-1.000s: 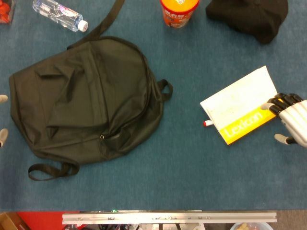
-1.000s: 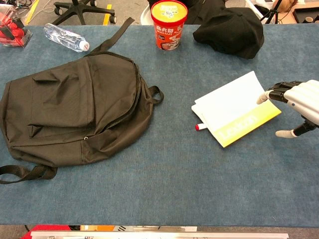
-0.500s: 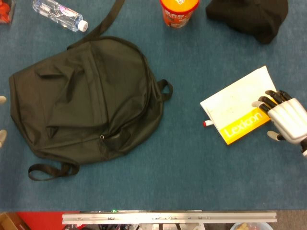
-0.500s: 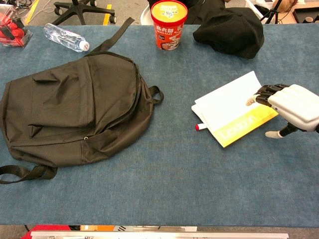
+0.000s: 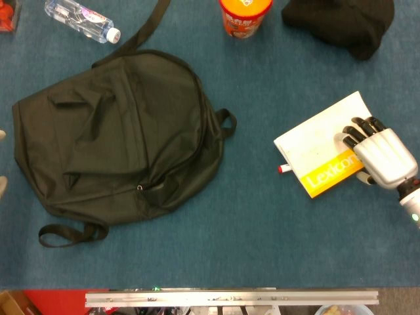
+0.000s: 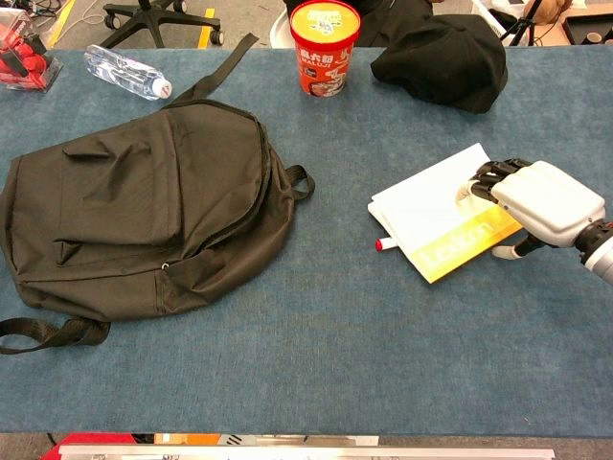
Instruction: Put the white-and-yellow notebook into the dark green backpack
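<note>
The white-and-yellow notebook (image 5: 315, 144) (image 6: 431, 206) lies flat on the blue table at the right, with its yellow strip toward me. My right hand (image 5: 380, 156) (image 6: 544, 199) rests on the notebook's right end, fingers laid over the white cover and thumb beside the yellow edge. The dark green backpack (image 5: 118, 131) (image 6: 144, 206) lies flat on the left, and its zipper looks closed. Only two pale fingertips (image 5: 2, 186) of my left hand show at the left edge of the head view, set apart from each other, just off the backpack.
A red-capped pen (image 5: 284, 168) (image 6: 385, 243) pokes out from under the notebook's left corner. An orange cup (image 6: 324, 43), a water bottle (image 6: 126, 72), a black cap (image 6: 441, 62) and a red-filled box (image 6: 24, 53) stand along the far edge.
My right hand has moved left from beside the notebook onto its right end. The left fingertips have drawn back slightly. Notebook and backpack have not moved.
</note>
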You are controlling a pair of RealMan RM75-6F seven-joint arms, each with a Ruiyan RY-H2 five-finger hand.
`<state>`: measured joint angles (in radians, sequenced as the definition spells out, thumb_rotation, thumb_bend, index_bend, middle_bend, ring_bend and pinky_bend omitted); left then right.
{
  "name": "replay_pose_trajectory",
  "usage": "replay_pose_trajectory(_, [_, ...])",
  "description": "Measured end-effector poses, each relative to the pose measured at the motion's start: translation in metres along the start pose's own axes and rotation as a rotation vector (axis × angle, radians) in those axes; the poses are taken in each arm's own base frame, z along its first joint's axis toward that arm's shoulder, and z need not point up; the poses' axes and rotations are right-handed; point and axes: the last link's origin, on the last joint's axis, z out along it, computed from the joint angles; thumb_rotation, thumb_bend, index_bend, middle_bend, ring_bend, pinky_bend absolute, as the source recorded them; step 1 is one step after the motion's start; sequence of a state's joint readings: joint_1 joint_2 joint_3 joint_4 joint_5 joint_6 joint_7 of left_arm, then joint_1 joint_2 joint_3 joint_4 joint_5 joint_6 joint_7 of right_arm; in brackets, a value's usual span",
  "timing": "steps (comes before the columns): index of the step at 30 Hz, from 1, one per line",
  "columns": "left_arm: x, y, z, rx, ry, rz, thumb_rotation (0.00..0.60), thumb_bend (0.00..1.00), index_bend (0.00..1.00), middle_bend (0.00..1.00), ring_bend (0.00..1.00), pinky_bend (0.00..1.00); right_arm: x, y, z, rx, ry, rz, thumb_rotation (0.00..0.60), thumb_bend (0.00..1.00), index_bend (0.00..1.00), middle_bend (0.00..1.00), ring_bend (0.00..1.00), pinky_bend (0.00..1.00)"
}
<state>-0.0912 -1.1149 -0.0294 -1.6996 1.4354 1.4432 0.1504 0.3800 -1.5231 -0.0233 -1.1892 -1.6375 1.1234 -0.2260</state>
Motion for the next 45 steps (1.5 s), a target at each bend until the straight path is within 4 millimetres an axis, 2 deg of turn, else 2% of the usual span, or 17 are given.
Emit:
replay_pose_trajectory(7, [-0.001, -0.002, 0.001, 0.001, -0.001, -0.003, 0.600, 0.22, 0.26, 0.30, 0.26, 0.23, -0.002, -0.001, 0.005, -0.004, -0.013, -0.007, 0.600, 0.07, 0.28, 0.30, 0.16, 0.22])
replay_pose_trajectory(12, [-0.001, -0.003, 0.001, 0.002, 0.003, -0.009, 0.600, 0.22, 0.26, 0.30, 0.26, 0.23, -0.002, -0.002, 0.006, -0.004, -0.012, 0.004, 0.600, 0.22, 0.28, 0.30, 0.16, 0.22])
replay_pose_trajectory(19, [-0.001, -0.004, 0.002, 0.003, 0.001, -0.010, 0.600, 0.22, 0.26, 0.29, 0.26, 0.23, -0.003, -0.002, 0.009, 0.000, -0.017, 0.006, 0.600, 0.36, 0.28, 0.30, 0.16, 0.22])
replay_pose_trajectory(26, [-0.001, -0.005, 0.003, 0.004, 0.001, -0.010, 0.600, 0.22, 0.26, 0.29, 0.26, 0.23, 0.001, -0.002, 0.015, -0.008, 0.015, 0.031, 0.600, 0.44, 0.29, 0.32, 0.16, 0.22])
replay_pose_trajectory(32, [-0.001, -0.004, 0.006, 0.002, -0.002, -0.012, 0.600, 0.22, 0.26, 0.29, 0.26, 0.23, 0.009, 0.000, 0.026, -0.030, 0.059, 0.043, 0.600, 0.50, 0.36, 0.34, 0.16, 0.22])
replay_pose_trajectory(39, [-0.003, -0.005, 0.007, 0.005, -0.011, -0.012, 0.600, 0.22, 0.26, 0.29, 0.26, 0.23, 0.014, 0.000, 0.037, -0.057, 0.084, 0.076, 0.600, 0.50, 0.46, 0.39, 0.18, 0.24])
replay_pose_trajectory(45, [-0.002, -0.006, 0.007, 0.008, -0.021, -0.013, 0.600, 0.22, 0.26, 0.30, 0.26, 0.23, 0.018, 0.001, 0.038, -0.071, 0.103, 0.076, 0.600, 0.36, 0.53, 0.45, 0.24, 0.26])
